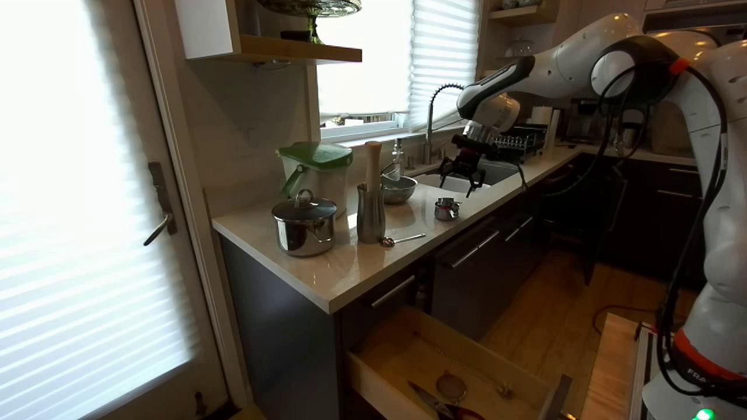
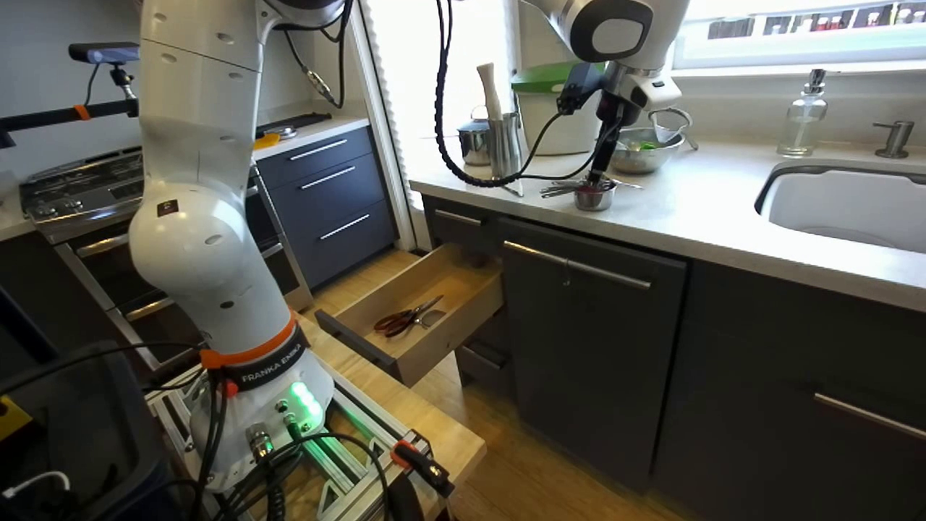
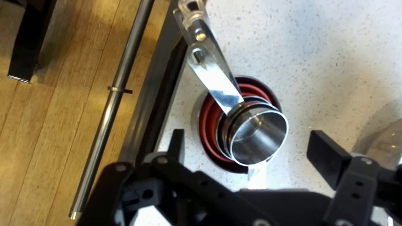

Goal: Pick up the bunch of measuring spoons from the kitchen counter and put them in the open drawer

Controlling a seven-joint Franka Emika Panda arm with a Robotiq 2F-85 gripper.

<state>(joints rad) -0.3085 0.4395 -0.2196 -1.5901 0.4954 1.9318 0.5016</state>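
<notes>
Bunch of measuring spoons (image 3: 241, 125) (reads as nested metal cups, outermost one red inside) sits on the countertop (image 1: 350, 274) near its front edge, ungripped. Claw (image 3: 246, 146) spread wide, a finger to each side of the nest in the wrist view, apart from it; in an exterior view the tips look just above it. Exact height: cannot tell. Failure modes, my guess: (a) closing too high would likely catch only the tilted inner cups, leaving the outer one behind; (b) one finger touching early could shove the nest over the edge to the floor (image 3: 62, 125); (c) the riveted handle (image 3: 216, 78), pointing toward that edge, may swing and twist the hold, since smooth metal grips poorly; (d) descending too far could jam a fingertip into the countertop. Later leg: drawer (image 2: 456, 329) is pulled out, lower down, with scissors (image 2: 409, 316) lying inside; carrying low might clip its side wall, and letting go high could scatter the set. Suggest centring first, then dropping round the outermost rim before squeezing, so that the whole nest comes up together.
</notes>
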